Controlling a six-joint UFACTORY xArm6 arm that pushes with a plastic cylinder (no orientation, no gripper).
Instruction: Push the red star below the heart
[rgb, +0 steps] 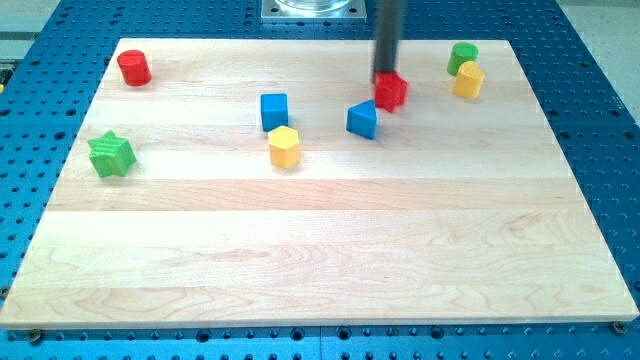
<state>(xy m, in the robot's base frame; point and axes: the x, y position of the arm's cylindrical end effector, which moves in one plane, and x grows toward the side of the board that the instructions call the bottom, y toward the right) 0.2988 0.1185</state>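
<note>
The red star lies in the upper middle of the wooden board. My tip is at the star's upper edge and seems to touch it. The rod comes down from the view's top. The yellow heart lies to the star's right, near the board's top right corner, just below a green cylinder. A blue triangle-like block sits just below and left of the star, close to it.
A blue cube and a yellow hexagon lie left of centre. A red cylinder is at the top left. A green star is at the left edge.
</note>
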